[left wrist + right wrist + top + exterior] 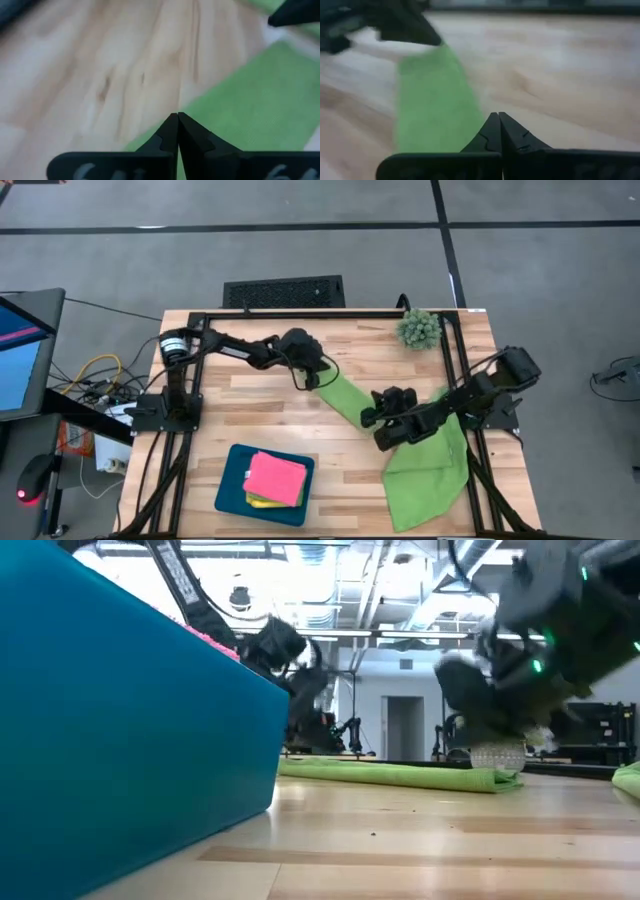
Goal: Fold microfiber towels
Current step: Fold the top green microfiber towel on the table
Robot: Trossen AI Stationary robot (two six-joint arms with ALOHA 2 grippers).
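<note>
Microfiber towels number at least four: two lime green towels on the desk [260,405], one a folded strip, plus pink [276,477] and yellow [262,501] ones in the tray [228,488]. Left hand [322,377], closed, sits at the green strip's 10 o'clock corner. Right hand [375,417], closed, is at its other end; whether either grips cloth is unclear.

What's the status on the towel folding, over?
Left pincer and right pincer shut at opposite ends of lime green microfiber towel stretched across the wooden table. Nothing in the way.

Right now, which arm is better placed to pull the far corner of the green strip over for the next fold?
Probably the left. Its gripper, shut, sits at the far corner of the green strip, while the right gripper, also shut, is at the strip's opposite end.
</note>
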